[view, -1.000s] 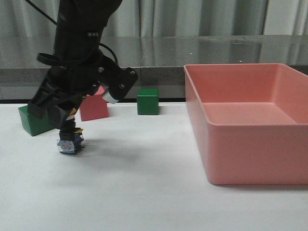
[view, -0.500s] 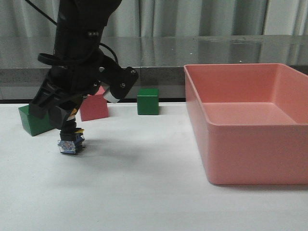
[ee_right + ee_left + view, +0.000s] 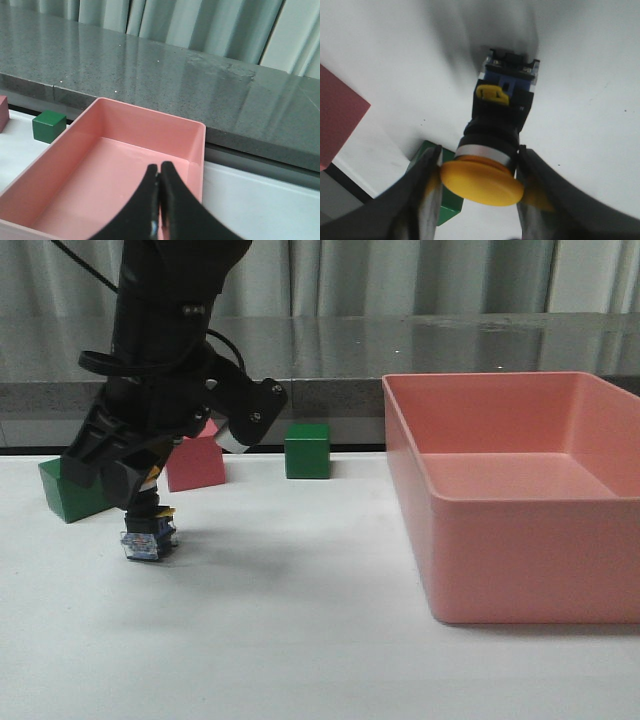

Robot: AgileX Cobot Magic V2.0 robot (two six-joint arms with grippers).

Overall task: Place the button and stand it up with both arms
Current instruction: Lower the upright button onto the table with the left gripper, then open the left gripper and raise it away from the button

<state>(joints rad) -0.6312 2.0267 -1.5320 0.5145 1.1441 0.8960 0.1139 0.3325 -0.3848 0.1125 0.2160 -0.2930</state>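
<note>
The button (image 3: pixel 148 538) stands upright on the white table at the left, clear base block down, yellow cap up. My left gripper (image 3: pixel 140 502) comes down on it from above and is shut on it. In the left wrist view the fingers (image 3: pixel 427 190) flank the yellow cap and silver collar of the button (image 3: pixel 497 135), whose base rests on the table. My right gripper (image 3: pixel 160 167) is shut and empty, hovering over the pink bin (image 3: pixel 115 165); it is out of the front view.
A green wedge block (image 3: pixel 70 490) lies just behind and left of the button, a red block (image 3: pixel 195 462) behind it, and a green cube (image 3: pixel 307 450) farther back. The large pink bin (image 3: pixel 500 510) fills the right side. A grey counter runs along the back.
Almost nothing: the left gripper and the button stay in the same place on the table. The right arm's earlier position is not shown.
</note>
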